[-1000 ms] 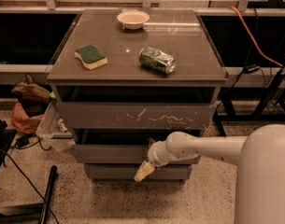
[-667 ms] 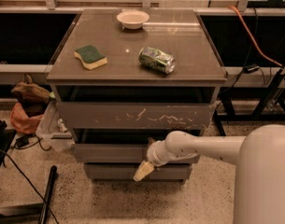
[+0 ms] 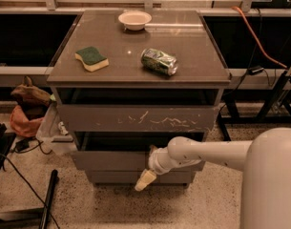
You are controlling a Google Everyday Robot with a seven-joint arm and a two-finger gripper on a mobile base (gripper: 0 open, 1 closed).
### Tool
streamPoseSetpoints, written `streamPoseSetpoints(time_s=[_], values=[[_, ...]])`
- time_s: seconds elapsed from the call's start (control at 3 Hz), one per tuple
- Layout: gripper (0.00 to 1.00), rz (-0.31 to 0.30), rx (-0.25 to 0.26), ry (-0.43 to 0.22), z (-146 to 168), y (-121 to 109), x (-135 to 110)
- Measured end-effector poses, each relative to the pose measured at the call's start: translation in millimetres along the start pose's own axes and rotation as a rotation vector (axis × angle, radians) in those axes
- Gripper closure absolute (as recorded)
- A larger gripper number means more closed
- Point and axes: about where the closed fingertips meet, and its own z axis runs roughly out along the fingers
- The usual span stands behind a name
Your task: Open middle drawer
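- The end effector (image 3: 144,180) hangs at the tip of the robot's pale arm (image 3: 209,154), pointing down and to the left. Its cream tip lies in front of the lowest drawer (image 3: 111,177), just under the bottom edge of the middle drawer (image 3: 107,160). It is released.
- The desk (image 3: 197,56) is a grey-brown cabinet with a flat top and three drawer fronts stacked beneath it.
- The arm reaches in from the right, and its wrist crosses the right half of the middle drawer's front.
- The top drawer (image 3: 97,117) is the tallest, and white scratches cover its front.
- The middle drawer sits directly below it, plain-fronted, with a dark gap showing above its upper edge.
- The lowest drawer is slightly narrower.
- A dented green can (image 3: 159,61) lies on its side on the desk top.
- A green-and-yellow sponge (image 3: 91,58) lies to the left of the can, apart from it.
- A small white bowl (image 3: 134,19) stands near the back edge.
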Motion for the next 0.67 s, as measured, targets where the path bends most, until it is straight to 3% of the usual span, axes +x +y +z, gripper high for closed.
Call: streamPoseSetpoints(time_s=[0.33,0.67], values=[[0.00,0.009,-0.016,-0.002,-6.9,16.2,-1.9],[0.00,0.009,-0.016,-0.002,-6.9,16.2,-1.9]])
